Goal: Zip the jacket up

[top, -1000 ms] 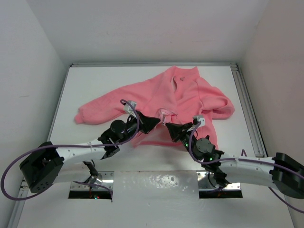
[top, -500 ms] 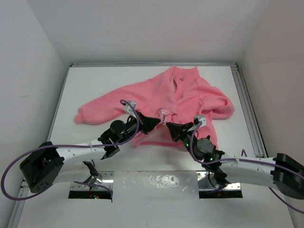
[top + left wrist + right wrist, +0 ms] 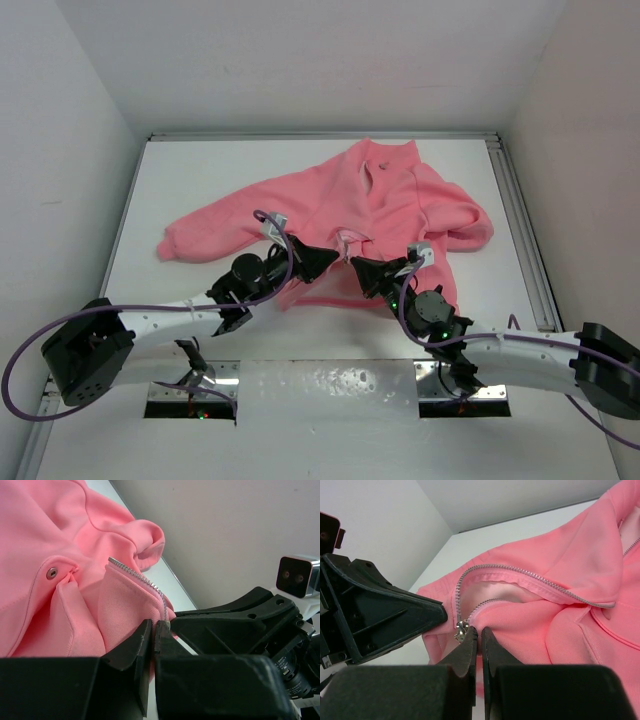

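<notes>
Jacket (image 3: 400, 200) is spread on the white surface (image 3: 200, 180), collar at the far side, hem toward the arms. The front gapes open above the hem. Both claws meet at the bottom of that opening, tips almost touching.

Biggest worry is the whole garment. It's soft fleece and it's only pinned at the hem, so any pull toward the collar could drag or bunch the body instead of running the zipper (image 3: 535, 577). If the hold-down side lifts with it, nothing closes.

Next, the arms. Left claw (image 3: 333, 258) is clamped shut on the bottom end of one tooth row. Right claw (image 3: 354, 265) is clamped shut on the other edge of the jacket. They're packed so tight that a small sideways correction could knock one into the other and tear a grip loose.

Smallest and nastiest is the slider (image 3: 461, 629). It sits right against the right claw's finger (image 3: 467, 652), and I can't tell if the pinch has the metal or just the fleece beside it. I also can't tell if the loose row's end is properly seated in it. If it's half in, pulling would pop it out or start the teeth crooked. That fuzzy fabric bulging right there could also get chewed into the slider and jam it.
</notes>
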You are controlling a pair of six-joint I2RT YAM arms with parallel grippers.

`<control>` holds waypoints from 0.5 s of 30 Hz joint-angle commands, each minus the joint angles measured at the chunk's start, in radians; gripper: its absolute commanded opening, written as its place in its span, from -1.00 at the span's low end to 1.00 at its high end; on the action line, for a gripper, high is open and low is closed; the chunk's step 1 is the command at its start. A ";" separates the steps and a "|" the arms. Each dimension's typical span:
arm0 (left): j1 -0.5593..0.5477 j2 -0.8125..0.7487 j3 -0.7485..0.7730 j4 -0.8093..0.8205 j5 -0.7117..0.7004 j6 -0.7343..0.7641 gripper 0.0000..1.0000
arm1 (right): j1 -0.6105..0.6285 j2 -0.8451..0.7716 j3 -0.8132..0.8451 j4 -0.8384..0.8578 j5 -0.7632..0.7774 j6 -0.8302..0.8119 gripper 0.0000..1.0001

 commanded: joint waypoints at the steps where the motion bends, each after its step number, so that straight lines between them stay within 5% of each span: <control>1: -0.018 0.004 0.004 0.052 0.008 0.000 -1.00 | 0.007 -0.007 0.049 0.105 0.000 -0.023 -1.00; 15: -0.040 0.016 0.069 -0.090 -0.055 0.018 -1.00 | 0.007 0.006 0.080 0.056 -0.009 -0.043 -1.00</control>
